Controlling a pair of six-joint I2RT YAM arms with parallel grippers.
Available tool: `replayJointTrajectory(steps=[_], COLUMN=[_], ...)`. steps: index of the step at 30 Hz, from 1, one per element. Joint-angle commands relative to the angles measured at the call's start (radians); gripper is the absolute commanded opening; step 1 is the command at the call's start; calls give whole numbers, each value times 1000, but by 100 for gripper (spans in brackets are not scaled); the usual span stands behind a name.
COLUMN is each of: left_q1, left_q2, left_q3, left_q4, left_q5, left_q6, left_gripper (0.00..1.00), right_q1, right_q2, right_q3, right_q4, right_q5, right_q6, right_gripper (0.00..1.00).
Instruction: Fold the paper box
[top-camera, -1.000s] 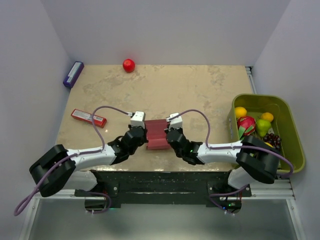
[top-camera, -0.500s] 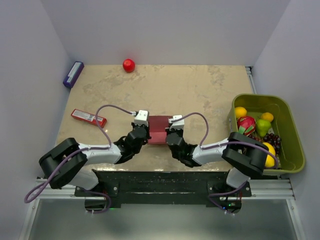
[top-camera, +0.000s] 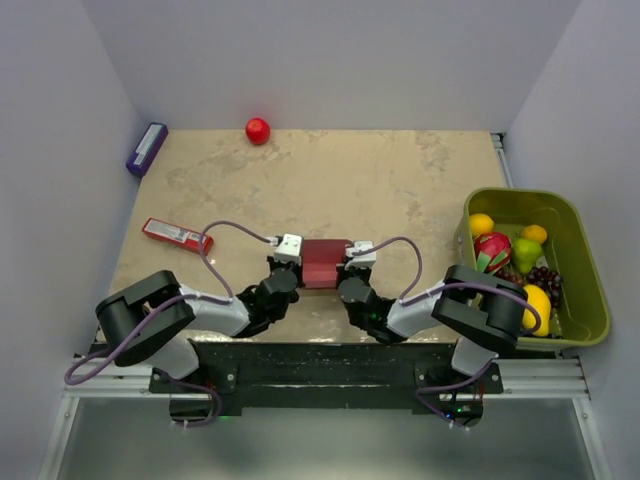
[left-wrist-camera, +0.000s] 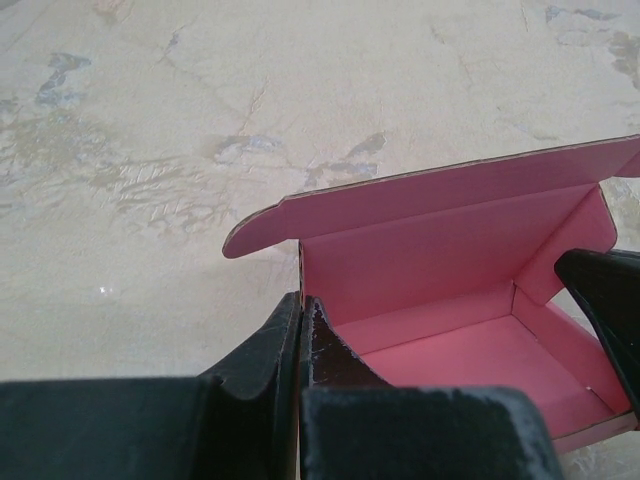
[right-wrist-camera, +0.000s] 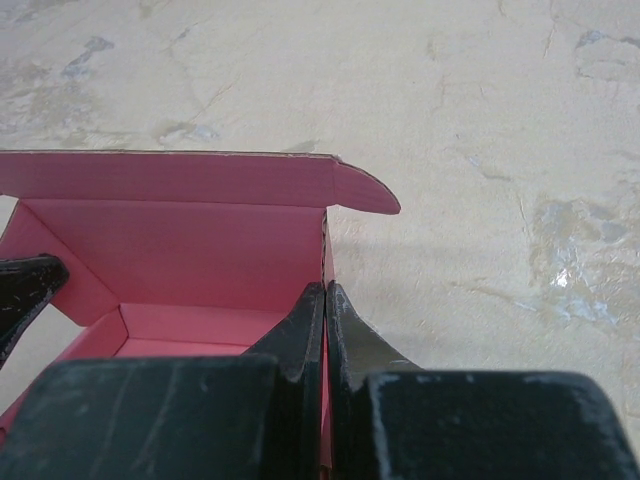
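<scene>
The paper box sits between the two pincers, close to the near edge of the surface. It is an open pink card tray whose tall back panel stands up on the side away from the arms. The left pincer is pressed together on the box's left wall, one finger inside the tray and one outside, with the card nipped between the tips. The right pincer is closed the same way on the right wall.

In the left wrist view the box spreads to the right of the pincer, showing its pink floor and low side walls. The back panel's rounded tab pokes out leftward past the corner, and a dark finger of the other pincer shows at the far right wall. The right wrist view mirrors this: the box lies left of the pincer, the tab curves out rightward above the fingertips, and the left arm's finger shows at the left edge. Whether the box's floor rests on the surface or hangs just above it cannot be told.

Out to the left of the left pincer lies a narrow red packet. Far beyond it, a purple box lies at the back left corner and a small red ball at the back edge. Well apart to the right of the right pincer, a green bin holds fruit.
</scene>
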Motion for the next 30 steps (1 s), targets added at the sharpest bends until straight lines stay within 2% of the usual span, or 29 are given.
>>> replayJointTrajectory(steps=[1, 2, 5, 6, 8, 10, 13, 15, 22, 26, 28, 30], left_q1=[-79, -92, -135, -144, -167, -184, -202, -211, -244, -248, -248, -245], left_q2=[18, 29, 50, 55, 69, 78, 92, 93, 93, 89, 73, 58], left_q3=[3, 3, 5, 5, 3, -1, -13, -24, -79, -102, -115, -130], left_q4=[114, 115, 112, 112, 121, 137, 184, 224, 384, 444, 453, 457], left_q5=[-2, -37, -117, -134, -169, -183, -203, -206, -168, -140, -93, -59], left_q6=[-43, -41, -32, -29, -11, 8, 60, 103, 245, 298, 299, 327], left_gripper=[0, 0, 0, 0, 0, 0, 0, 0, 0, 0, 0, 0], right_q1=[48, 54, 62, 62, 63, 63, 63, 62, 63, 57, 24, -126], right_q2=[-20, -33, -70, -119, -171, -256, -381, -446, -826, -931, -939, -923], right_q3=[-13, -18, -36, -38, -38, -43, -56, -64, -121, -139, -119, -115], right_q4=[-18, -38, -83, -114, -233, -309, -480, -548, -855, -920, -944, -943], right_q5=[-60, -57, -66, -68, -71, -77, -97, -112, -155, -174, -197, -388], right_q6=[123, 134, 171, 188, 252, 316, 396, 427, 517, 449, 391, 303], right_gripper=[3, 6, 24, 34, 45, 60, 70, 72, 74, 80, 84, 85])
